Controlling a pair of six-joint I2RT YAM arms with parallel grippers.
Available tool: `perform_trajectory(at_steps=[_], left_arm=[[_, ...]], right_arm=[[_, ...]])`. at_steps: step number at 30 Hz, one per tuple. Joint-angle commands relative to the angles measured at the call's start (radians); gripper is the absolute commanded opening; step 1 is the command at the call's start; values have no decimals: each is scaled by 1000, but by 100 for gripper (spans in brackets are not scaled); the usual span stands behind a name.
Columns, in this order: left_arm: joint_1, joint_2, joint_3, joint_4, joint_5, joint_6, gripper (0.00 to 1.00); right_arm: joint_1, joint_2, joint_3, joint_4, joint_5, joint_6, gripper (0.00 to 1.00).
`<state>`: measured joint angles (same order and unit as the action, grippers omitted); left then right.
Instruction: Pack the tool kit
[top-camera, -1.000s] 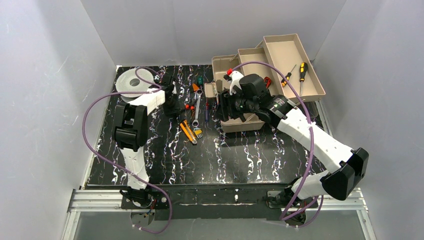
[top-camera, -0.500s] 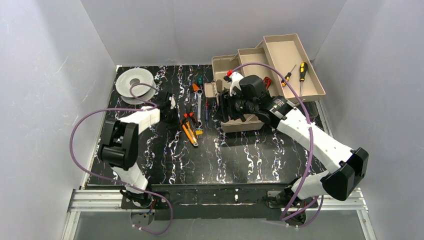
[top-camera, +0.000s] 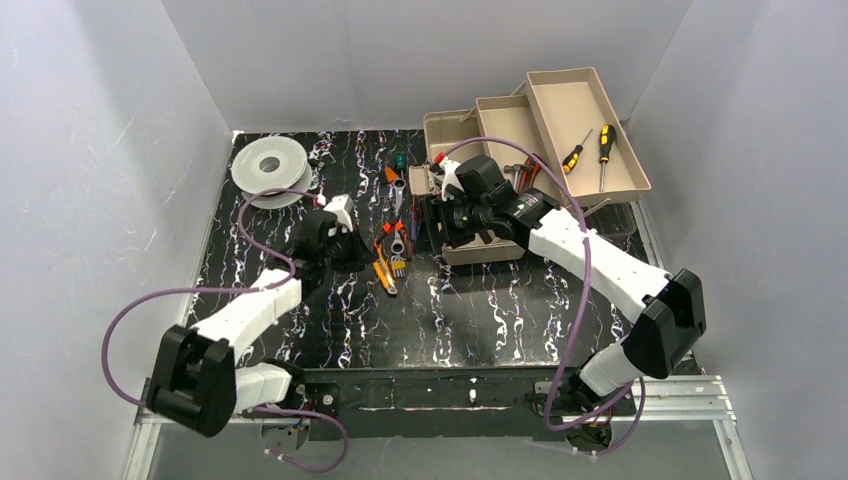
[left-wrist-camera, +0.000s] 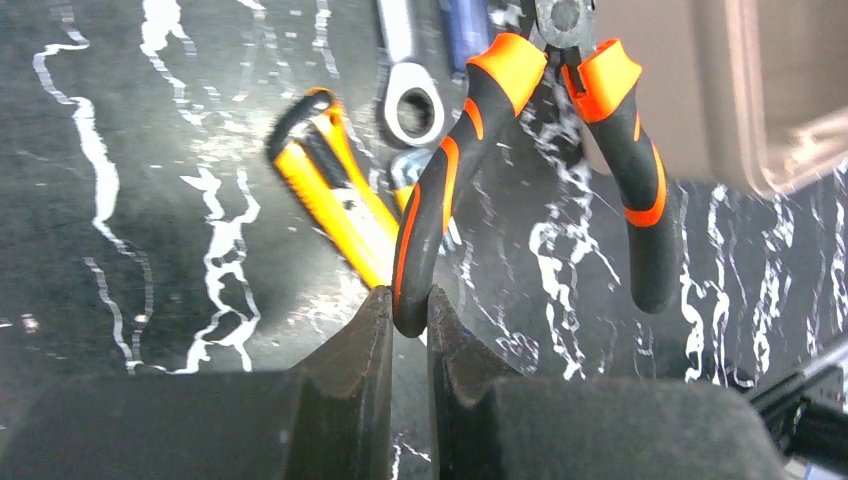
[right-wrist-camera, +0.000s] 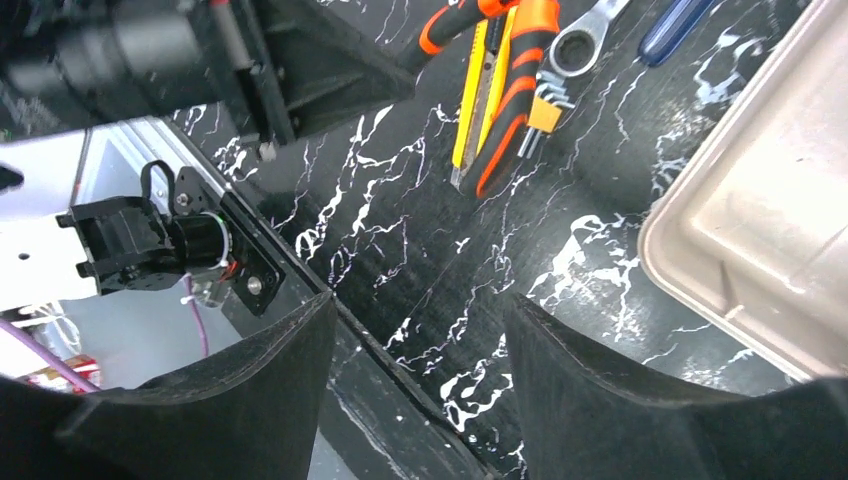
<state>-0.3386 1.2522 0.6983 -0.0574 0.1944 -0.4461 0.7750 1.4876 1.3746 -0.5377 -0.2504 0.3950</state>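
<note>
– Looking at the overhead view first: where does the kit stand?
– The tan toolbox (top-camera: 485, 250) sits right of centre on the table (top-camera: 500, 310). Its trays (top-camera: 570, 100) are fanned open at the back, with two screwdrivers (top-camera: 604, 140) in one. Loose tools lie just left of it. My left hand (top-camera: 368, 246) is at the pliers (top-camera: 393, 240) and my right hand (top-camera: 435, 215) hangs beside the box's left end.
– And the left wrist view?
– The fingers (left-wrist-camera: 350, 350) are clamped on the tip of one orange-and-black handle only, and the other handle splays free. A yellow utility knife (left-wrist-camera: 335, 190) and a silver wrench (left-wrist-camera: 412, 100) lie close behind. I'd lift slowly, expecting the pliers to swing, and steer clear of the knife.
– Right wrist?
– That hand is spread wide, with only bare table between its fingers. The box corner shows at the right. I'd hold that hand out of the left arm's path to the trays.
</note>
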Motion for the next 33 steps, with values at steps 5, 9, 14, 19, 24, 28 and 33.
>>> perform_trajectory(at_steps=[5, 9, 14, 19, 24, 28, 33], left_arm=[[-110, -272, -180, 270, -40, -1, 0], [-124, -345, -206, 282, -24, 1, 0], [-136, -418, -244, 338, 32, -18, 0], [-142, -433, -250, 362, 74, -40, 0], [-146, -417, -244, 380, 101, -49, 0], [-146, -388, -236, 364, 79, -60, 31], [-146, -360, -216, 297, 21, -75, 87]], right_arm=[[6, 13, 31, 70, -43, 111, 73], [6, 16, 30, 75, -19, 118, 73], [6, 33, 33, 88, -33, 125, 71], [6, 51, 42, 101, -71, 129, 60], [6, 60, 50, 108, -92, 126, 19], [3, 59, 63, 83, -40, 110, 1], [-25, 62, 114, -1, 64, 52, 1]])
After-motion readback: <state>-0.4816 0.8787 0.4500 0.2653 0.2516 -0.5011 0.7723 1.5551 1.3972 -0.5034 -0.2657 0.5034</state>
